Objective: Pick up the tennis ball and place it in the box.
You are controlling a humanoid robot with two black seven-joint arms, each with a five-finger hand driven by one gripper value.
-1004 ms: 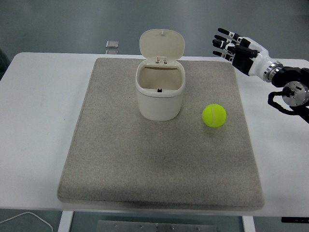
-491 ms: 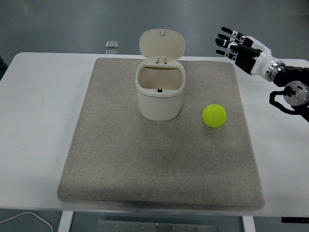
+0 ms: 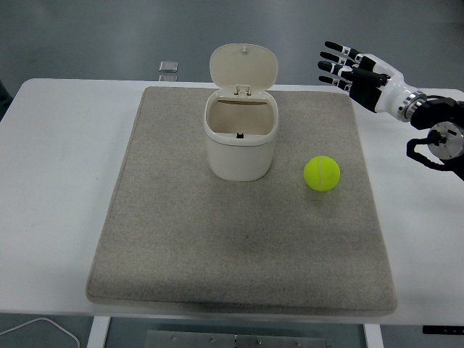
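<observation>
A yellow-green tennis ball (image 3: 322,174) lies on the grey mat (image 3: 181,239), to the right of a cream box (image 3: 240,135). The box stands upright with its hinged lid (image 3: 243,67) tipped back, and its inside looks bare. My right hand (image 3: 348,69) hovers above the mat's far right corner, well behind and to the right of the ball. Its fingers are spread and hold nothing. The left arm does not show.
A small silver-grey object (image 3: 168,67) shows beyond the white table's far edge. A white cable (image 3: 36,328) curls below the table's near left corner.
The right hand drifted slightly right and then back left, staying above the mat's far right corner. Ball and box have not moved.
</observation>
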